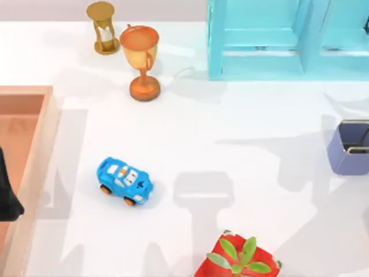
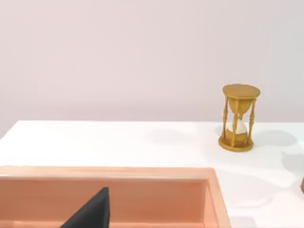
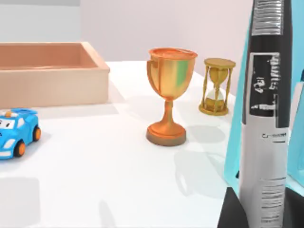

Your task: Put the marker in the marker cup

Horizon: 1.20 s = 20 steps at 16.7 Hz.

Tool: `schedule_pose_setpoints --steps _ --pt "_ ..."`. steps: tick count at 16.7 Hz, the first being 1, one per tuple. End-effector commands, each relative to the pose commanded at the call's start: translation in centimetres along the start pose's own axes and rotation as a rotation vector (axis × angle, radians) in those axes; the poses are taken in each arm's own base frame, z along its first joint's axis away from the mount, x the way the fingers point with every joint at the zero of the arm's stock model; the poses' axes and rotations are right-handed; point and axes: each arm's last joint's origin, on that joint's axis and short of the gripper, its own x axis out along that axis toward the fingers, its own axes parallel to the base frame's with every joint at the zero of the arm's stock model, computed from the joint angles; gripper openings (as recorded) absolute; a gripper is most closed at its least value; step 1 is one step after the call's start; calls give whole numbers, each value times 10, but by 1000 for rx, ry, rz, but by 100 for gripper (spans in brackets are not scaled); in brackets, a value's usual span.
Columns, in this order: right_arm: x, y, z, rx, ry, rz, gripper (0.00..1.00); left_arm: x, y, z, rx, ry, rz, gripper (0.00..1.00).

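Observation:
The marker (image 3: 266, 118), black with a grey-white printed label band, stands upright and very close in the right wrist view. My right gripper (image 3: 262, 216) is shut on its lower end, with a dark finger (image 3: 232, 213) showing beside it. The marker cup (image 1: 347, 149), a periwinkle-blue box with a pale rim and a dark inside, sits at the table's right edge. My left gripper (image 1: 8, 193) is parked over the tan tray at the far left, and one dark fingertip (image 2: 91, 213) of it shows above the tray's floor.
An orange trophy goblet (image 1: 142, 60) and a golden hourglass (image 1: 104, 27) stand at the back left. A teal shelf unit (image 1: 271, 37) fills the back right. A blue toy car (image 1: 124, 181) sits left of centre. A red-potted plant (image 1: 239, 258) is at the front. The tan tray (image 1: 40, 144) lines the left side.

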Motion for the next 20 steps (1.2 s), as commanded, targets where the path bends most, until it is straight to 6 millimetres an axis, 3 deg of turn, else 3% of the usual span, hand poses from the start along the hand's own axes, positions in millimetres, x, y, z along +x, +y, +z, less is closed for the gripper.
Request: schedule_pose_setpoints --steps 5,10,20 --pt "-2 13 16 30 -123 60 0 0 0 0 0 0 0 100" --pt "-2 15 18 39 -140 68 0 0 0 0 0 0 0 100" --pt "-2 15 18 39 -140 68 75 0 0 0 0 0 0 100"
